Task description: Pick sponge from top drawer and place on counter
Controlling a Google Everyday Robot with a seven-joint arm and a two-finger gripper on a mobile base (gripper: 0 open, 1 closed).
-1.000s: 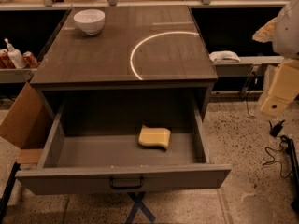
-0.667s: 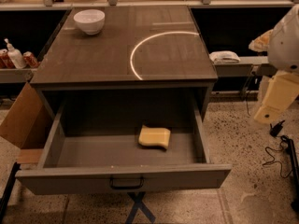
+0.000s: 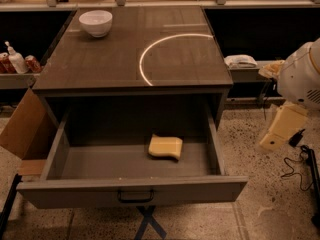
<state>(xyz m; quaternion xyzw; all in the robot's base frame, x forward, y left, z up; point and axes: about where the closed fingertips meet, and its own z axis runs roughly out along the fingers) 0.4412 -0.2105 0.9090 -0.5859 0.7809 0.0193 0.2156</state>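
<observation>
**Sponge [image 3: 165,147] lies in the open top drawer [image 3: 132,188], gripper [image 3: 281,128] off to the right**

At far left we see a cardboard flap [image 3: 22,129] beside the drawer. A white bowl [image 3: 96,22] sits on the far left corner of the counter [image 3: 95,66], whose white arc [image 3: 140,59] curves right of centre. Below, the drawer stands pulled out toward us. The pale yellow sponge rests on its floor, right of the middle, clear of the walls. The gripper hangs low to the right of the drawer, well apart from the sponge. It is open.
</observation>
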